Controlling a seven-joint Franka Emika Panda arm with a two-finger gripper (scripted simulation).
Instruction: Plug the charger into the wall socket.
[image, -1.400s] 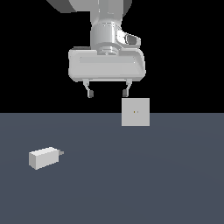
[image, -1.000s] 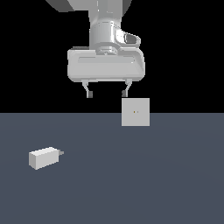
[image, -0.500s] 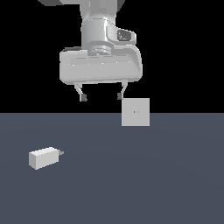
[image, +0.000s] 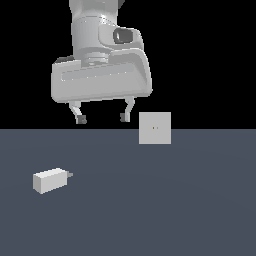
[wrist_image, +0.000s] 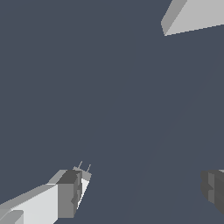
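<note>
Gripper aloft with fingers spread apart, gripping nothing; charger lying below, prongs facing wall socket standing well apart.

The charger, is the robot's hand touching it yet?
Apart. In the exterior view the charger lies alone on the floor, with clear floor between it and the open gripper hanging higher up, nearer the wall socket.

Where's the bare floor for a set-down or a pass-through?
Nearly all of it. Bare stretches: between the charger and the wall socket, and the whole near side toward the exterior view's right. Tight spots are only right at those two. The open gripper hangs above, holding nothing.
</note>
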